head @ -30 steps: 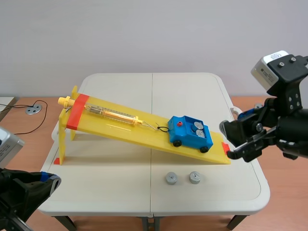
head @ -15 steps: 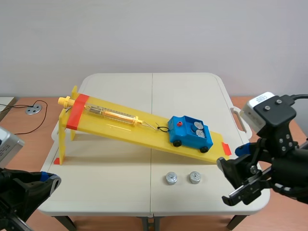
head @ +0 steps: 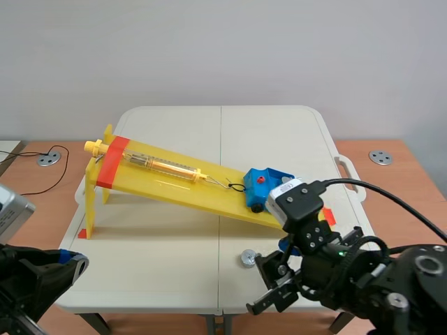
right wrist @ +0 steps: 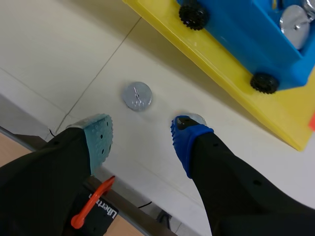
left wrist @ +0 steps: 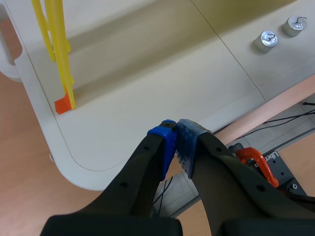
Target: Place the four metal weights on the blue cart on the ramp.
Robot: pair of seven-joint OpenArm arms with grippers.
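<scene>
Right gripper (right wrist: 142, 142) is partly open with nothing in it, hanging low over the near right part of the white folding table (head: 167, 125). One small silver cylindrical metal weight (right wrist: 137, 96) stands on the tabletop just ahead of the gap between the fingers, a touch nearer the teal pad (right wrist: 97, 140) than the blue one. The second loose weight (right wrist: 196, 117) only peeks out from behind the blue-padded fingertip, and I can't tell whether the two touch. From the left wrist view both weights stand side by side near the table's front edge, a little apart.

The blue toy cart with black wheels (right wrist: 236, 39) sits on the low right end of the yellow plastic ramp (right wrist: 216, 59), just beyond those weights. I can make out two silver weights (right wrist: 295, 24) lying in its tray. In the scene view my right wrist camera covers most of the cart. Up the slope to the left lies a clear yellow tube (head: 164, 166).

Left gripper (left wrist: 176, 142) is clenched on nothing, pads pressed together, over the table's near left edge.
</scene>
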